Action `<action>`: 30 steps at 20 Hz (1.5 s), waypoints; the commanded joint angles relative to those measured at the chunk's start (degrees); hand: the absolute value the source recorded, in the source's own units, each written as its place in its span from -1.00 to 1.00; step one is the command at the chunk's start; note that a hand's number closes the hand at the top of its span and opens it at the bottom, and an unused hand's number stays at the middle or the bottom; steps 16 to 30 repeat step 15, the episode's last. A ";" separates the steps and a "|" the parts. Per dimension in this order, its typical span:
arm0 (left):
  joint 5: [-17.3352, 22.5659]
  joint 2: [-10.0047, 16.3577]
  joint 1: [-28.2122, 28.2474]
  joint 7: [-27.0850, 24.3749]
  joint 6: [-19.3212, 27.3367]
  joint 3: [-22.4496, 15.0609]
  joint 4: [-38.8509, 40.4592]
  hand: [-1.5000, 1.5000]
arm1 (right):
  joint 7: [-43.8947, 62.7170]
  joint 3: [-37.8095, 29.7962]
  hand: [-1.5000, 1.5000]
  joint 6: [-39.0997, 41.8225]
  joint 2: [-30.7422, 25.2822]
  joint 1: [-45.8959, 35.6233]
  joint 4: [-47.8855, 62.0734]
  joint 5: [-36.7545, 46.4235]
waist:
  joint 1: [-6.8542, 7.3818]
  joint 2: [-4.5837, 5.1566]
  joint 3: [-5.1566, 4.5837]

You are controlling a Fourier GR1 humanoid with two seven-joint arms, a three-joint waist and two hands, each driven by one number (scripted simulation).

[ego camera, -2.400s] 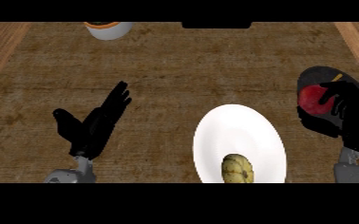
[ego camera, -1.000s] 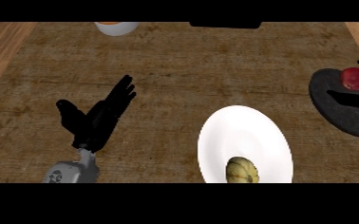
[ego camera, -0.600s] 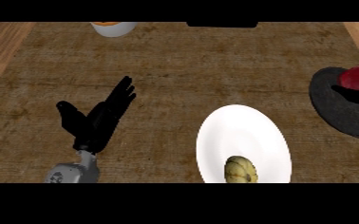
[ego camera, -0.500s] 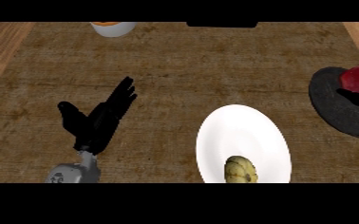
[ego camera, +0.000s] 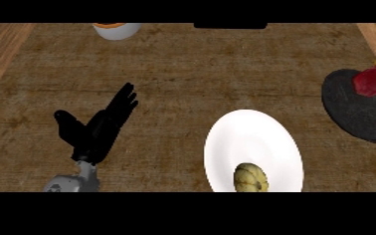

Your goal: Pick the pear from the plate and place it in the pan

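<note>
A yellow-green pear [ego camera: 250,177] lies on the near part of the white plate [ego camera: 253,134], at the lower right of the head view. The black pan [ego camera: 348,105] sits at the right edge, partly cut off, with a red thing [ego camera: 365,82] inside it. My left hand [ego camera: 99,127] rests open on the left, fingers straight and pointing away, well left of the plate. My right hand shows nowhere in the view.
A white bowl [ego camera: 116,29] with orange contents stands at the far edge, left of centre. A dark object [ego camera: 230,25] lies along the far edge. Lighter wooden strips [ego camera: 13,45] border the brown counter's left and right sides.
The right hand, over the pan 2.4 s ago, has left the view, and the red thing stays in the pan. The left hand, pear and plate have kept their places.
</note>
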 commanded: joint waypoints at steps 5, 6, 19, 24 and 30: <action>-2.27 -2.50 -2.08 0.19 2.64 -0.93 1.94 0.00 | -5.31 0.62 -1.00 11.64 -3.93 6.12 0.25 -0.92 | -0.57 -0.25 -0.06; -0.19 0.36 -1.36 -1.87 -0.82 1.46 2.52 0.00 | -4.88 0.19 -1.00 13.26 -5.64 5.95 0.44 -1.18 | -0.22 -0.06 0.03; -2.38 -2.33 0.96 -2.13 1.29 -1.10 0.42 0.00 | -9.25 2.66 -1.00 17.18 -5.25 11.11 -1.63 -1.21 | -0.89 -0.51 -0.10; -2.38 -2.33 0.96 -2.13 1.29 -1.10 0.42 0.00 | -9.25 2.66 -1.00 17.18 -5.25 11.11 -1.63 -1.21 | -0.89 -0.51 -0.10; -2.38 -2.33 0.96 -2.13 1.29 -1.10 0.42 0.00 | -9.25 2.66 -1.00 17.18 -5.25 11.11 -1.63 -1.21 | -0.89 -0.51 -0.10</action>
